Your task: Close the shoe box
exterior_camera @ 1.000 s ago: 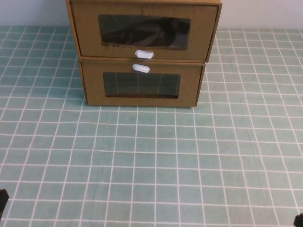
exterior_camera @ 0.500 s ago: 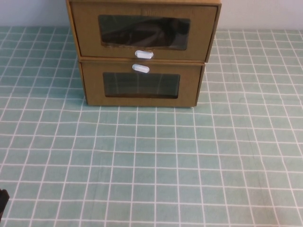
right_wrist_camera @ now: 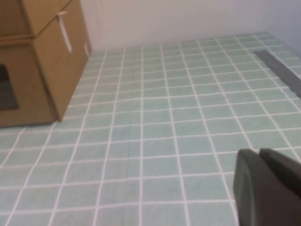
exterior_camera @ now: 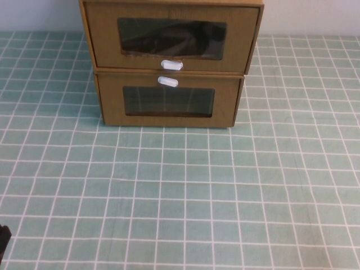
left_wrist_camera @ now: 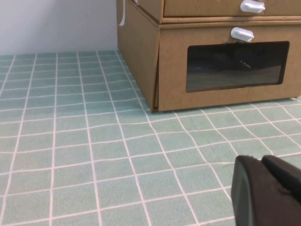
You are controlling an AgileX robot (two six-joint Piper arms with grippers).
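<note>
The shoe box (exterior_camera: 171, 36) is the upper of two stacked brown cardboard boxes at the table's far middle. It has a dark window and a white pull tab (exterior_camera: 171, 64) below the window. Its drawer front seems to stick out slightly past the box under it. It also shows in the left wrist view (left_wrist_camera: 211, 7) and the right wrist view (right_wrist_camera: 37, 14). My left gripper (left_wrist_camera: 261, 160) is shut and empty, low at the near left corner (exterior_camera: 3, 236), far from the box. My right gripper (right_wrist_camera: 258, 151) is shut and empty over the tiles near the right, out of the high view.
The matching lower box (exterior_camera: 169, 101) has its white tab (exterior_camera: 167, 81) above its window. The table is covered by a green cloth with a white grid (exterior_camera: 180, 191). A grey strip (right_wrist_camera: 282, 70) lies at the far right edge.
The dark tip of my right gripper has dropped out of the high view's bottom right corner. My left gripper has hardly moved. The boxes have not moved.
</note>
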